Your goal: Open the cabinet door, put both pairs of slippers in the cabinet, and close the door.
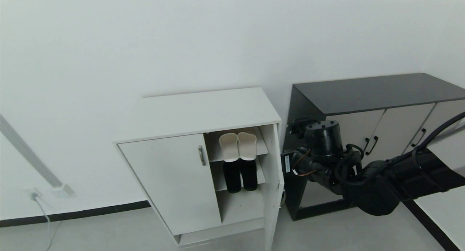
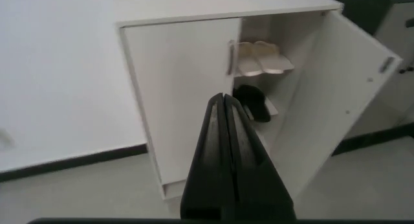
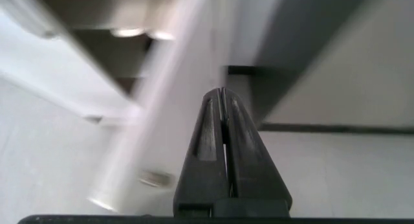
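Closing step | white slippers shelved at 12 o'clock of black slippers, inside cabinet | right tool narrow, empty, at 3 o'clock of open door, seemingly to push it | left tool narrow, empty

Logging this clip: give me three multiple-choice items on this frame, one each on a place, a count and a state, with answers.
1. Where are the white slippers? A. floor B. upper shelf in the cabinet C. cabinet top
2. How many pairs are inside? A. one B. two C. three
3. The right door is: A. open B. shut C. missing
Answers: 1 B, shelved above the black slippers; 2 B, one white, one black; 3 A, it stands swung outward.
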{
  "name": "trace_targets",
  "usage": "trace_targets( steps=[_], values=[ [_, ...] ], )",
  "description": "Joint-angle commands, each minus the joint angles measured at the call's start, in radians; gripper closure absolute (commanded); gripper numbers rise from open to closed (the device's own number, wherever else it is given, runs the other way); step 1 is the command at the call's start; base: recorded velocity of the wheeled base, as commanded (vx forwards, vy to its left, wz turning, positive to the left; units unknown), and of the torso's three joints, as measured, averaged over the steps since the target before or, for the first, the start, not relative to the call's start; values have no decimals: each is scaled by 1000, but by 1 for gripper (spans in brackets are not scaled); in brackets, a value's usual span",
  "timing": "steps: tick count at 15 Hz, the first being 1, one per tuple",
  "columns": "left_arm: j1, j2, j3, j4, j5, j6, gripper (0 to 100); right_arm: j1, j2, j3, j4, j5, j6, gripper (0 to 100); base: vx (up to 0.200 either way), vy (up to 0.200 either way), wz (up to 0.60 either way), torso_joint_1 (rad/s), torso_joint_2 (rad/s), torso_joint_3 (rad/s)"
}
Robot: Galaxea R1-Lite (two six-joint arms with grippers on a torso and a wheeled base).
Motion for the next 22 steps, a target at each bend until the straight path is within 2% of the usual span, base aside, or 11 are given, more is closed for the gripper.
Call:
trace_targets(
  steps=[1,5,12,19,22],
  values=[
    [0,0,0,0,0,0,100,-3,-1,10,-11,2,-5,100,0,0,0,0,0,0],
    [0,0,0,0,0,0,100,-7,-11,59,-80,46,-62,100,0,0,0,0,0,0],
    [0,0,0,0,0,0,100,-75,9,60,-41,42,-110,100,0,0,0,0,0,0],
    [0,0,0,0,0,0,100,-40,82,59,-64,49,-102,100,0,0,0,0,0,0],
    [0,0,0,0,0,0,100,9,85,96,-155,100,-96,100,0,0,0,0,0,0]
  ],
)
